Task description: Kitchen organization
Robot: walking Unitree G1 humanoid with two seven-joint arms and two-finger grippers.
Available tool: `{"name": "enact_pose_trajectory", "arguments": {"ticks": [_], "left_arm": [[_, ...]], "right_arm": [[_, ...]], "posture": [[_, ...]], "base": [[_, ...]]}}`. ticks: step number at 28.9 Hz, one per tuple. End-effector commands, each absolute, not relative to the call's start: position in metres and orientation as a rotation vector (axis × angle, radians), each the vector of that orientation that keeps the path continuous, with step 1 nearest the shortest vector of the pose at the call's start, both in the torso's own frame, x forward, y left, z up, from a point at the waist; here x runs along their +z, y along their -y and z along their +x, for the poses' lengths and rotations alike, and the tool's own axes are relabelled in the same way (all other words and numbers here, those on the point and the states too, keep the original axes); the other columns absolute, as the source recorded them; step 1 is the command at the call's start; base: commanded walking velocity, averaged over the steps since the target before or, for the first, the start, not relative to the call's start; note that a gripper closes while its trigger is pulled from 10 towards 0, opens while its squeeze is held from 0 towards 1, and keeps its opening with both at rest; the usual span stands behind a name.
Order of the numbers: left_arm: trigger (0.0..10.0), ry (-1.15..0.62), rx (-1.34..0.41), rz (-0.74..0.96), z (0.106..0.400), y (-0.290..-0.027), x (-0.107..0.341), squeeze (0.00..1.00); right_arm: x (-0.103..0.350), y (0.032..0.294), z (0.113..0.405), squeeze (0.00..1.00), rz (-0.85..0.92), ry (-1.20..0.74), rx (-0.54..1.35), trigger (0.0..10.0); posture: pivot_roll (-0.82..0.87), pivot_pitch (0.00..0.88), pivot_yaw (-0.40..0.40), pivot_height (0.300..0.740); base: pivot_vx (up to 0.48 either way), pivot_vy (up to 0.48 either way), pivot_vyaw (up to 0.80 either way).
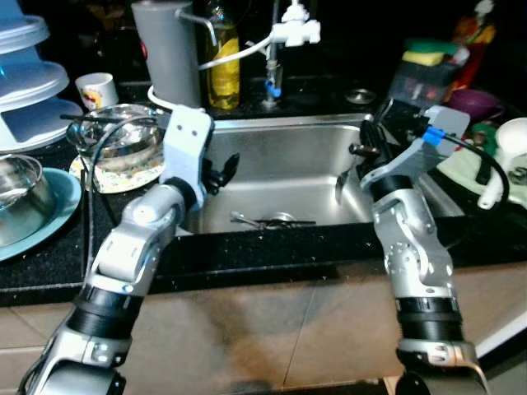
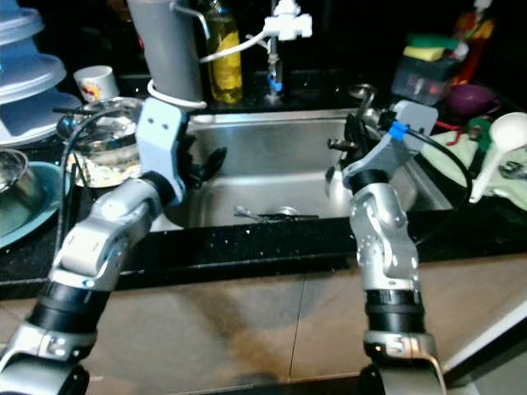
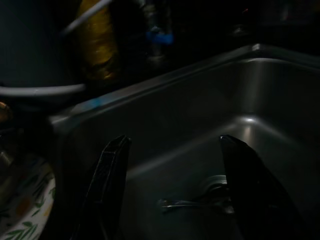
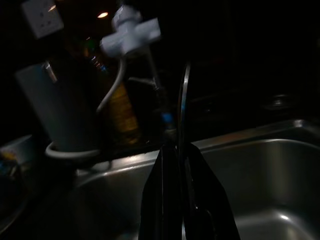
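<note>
2 grippers over sink (image 1: 288, 144): left gripper (image 3: 172, 190) spread wide, empty; right gripper (image 4: 181, 190) clamped on thin metal utensil (image 4: 183, 105).

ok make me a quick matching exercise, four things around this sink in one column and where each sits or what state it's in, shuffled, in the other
Things:
1. left gripper
2. right gripper
3. yellow bottle
4. utensils

Places or states:
a. lying on the sink floor by the drain
b. open, over the left side of the basin
c. standing behind the sink beside the grey canister
d. shut on a thin metal utensil

Pairs: 1-b, 2-d, 3-c, 4-a
</note>
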State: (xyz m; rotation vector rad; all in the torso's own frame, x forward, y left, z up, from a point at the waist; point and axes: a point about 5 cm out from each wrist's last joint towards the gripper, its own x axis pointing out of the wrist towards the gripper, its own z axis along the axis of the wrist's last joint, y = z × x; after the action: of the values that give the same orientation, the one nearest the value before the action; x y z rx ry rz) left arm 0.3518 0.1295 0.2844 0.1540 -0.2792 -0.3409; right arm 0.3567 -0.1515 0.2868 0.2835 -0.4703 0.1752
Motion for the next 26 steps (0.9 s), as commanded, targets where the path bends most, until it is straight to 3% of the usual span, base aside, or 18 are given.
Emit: {"name": "enact_pose_trajectory", "arguments": {"ticks": [1,9,26], "left_arm": [[10.0,0.282,-0.352,0.171,0.3512,-0.1277,0.2848,0.0],[10.0,0.287,-0.349,0.174,0.3511,-0.1282,0.2853,0.0],[10.0,0.279,-0.384,0.21,0.3518,-0.1185,0.2827,0.0]], "right_arm": [[0.2896,0.1577,0.3544,0.0,0.264,0.49,0.158,10.0],[0.29,0.1583,0.3533,0.0,0.261,0.493,0.16,10.0],[0.2871,0.1622,0.3535,0.0,0.245,0.487,0.146,10.0]], "posture": [[-0.06,0.12,-0.021,0.74],[-0.06,0.123,-0.022,0.74],[-0.06,0.133,-0.02,0.74]], "base": [[0.292,0.0,0.0],[0.278,0.0,0.0],[0.0,0.0,0.0]]}}
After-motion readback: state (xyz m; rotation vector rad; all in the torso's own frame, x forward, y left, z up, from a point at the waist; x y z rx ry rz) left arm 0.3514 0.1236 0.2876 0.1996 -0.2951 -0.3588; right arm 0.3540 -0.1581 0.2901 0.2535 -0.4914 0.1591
